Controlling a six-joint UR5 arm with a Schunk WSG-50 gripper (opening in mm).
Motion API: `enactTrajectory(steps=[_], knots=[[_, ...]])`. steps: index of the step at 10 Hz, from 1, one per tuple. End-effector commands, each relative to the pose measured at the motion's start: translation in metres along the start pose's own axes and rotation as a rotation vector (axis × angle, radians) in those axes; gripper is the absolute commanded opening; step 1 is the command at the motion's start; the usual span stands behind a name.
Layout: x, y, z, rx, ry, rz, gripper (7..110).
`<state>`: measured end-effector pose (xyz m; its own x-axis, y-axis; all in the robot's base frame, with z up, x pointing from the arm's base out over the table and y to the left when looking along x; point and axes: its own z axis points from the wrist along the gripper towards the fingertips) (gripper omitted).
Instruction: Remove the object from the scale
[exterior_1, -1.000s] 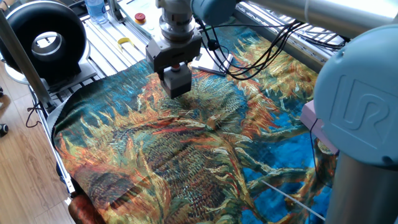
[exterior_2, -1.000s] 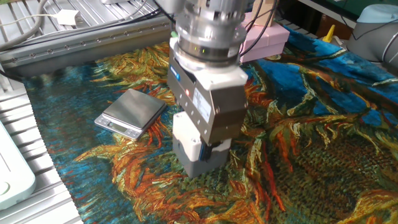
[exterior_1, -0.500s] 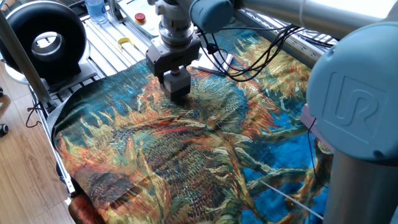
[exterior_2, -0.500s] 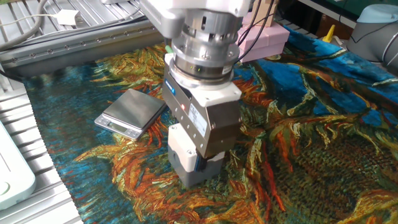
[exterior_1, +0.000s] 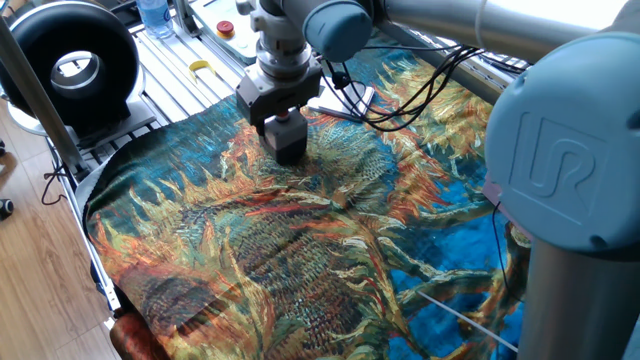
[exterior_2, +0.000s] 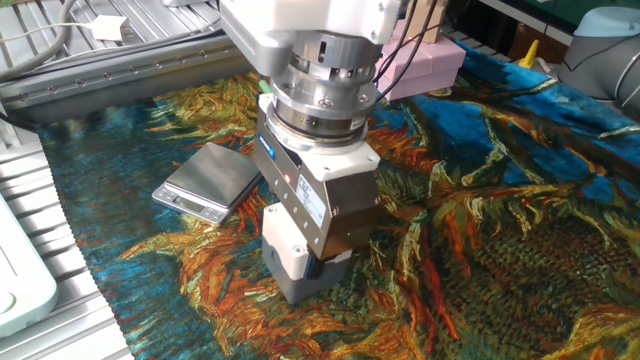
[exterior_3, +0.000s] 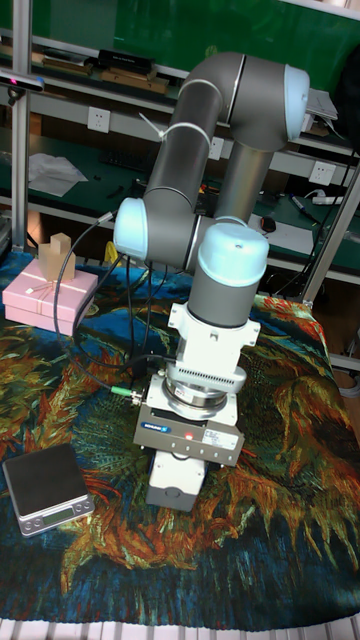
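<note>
The object (exterior_2: 297, 283), a small grey box, sits low on the patterned cloth with my gripper (exterior_2: 305, 262) shut on it from above. The gripper body hides its top. In one fixed view the object (exterior_1: 289, 143) shows below the gripper (exterior_1: 284, 127) near the cloth's far-left part. The tall fixed view shows the object (exterior_3: 177, 486) under the gripper (exterior_3: 181, 468). The scale (exterior_2: 211, 181), a thin silver plate, lies bare on the cloth, a short way to the left of the object. It also appears as the scale (exterior_3: 47, 487) at the lower left.
A pale pink gift box (exterior_2: 430, 62) stands at the cloth's far side; in the tall view the gift box (exterior_3: 50, 295) is at the left. A white panel with a red button (exterior_1: 227, 28) and a black ring-shaped device (exterior_1: 68, 62) lie off the cloth. Cables (exterior_1: 400, 90) trail behind the arm.
My gripper has come down and shifted slightly with the object held in it, bringing the box to the cloth. The scale has not moved.
</note>
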<state>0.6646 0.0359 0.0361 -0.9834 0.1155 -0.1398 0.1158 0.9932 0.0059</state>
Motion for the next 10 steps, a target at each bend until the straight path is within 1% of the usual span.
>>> enactTrajectory(steps=[1,4,7,10], knots=[[-0.0047,-0.0049,0.0009,0.013,-0.013,0.012,7],[-0.0048,-0.0052,0.0023,0.012,-0.008,0.009,7],[-0.0029,-0.0002,0.0024,-0.008,0.001,-0.003,7],[-0.0024,0.0015,0.0053,-0.018,0.007,-0.028,7]])
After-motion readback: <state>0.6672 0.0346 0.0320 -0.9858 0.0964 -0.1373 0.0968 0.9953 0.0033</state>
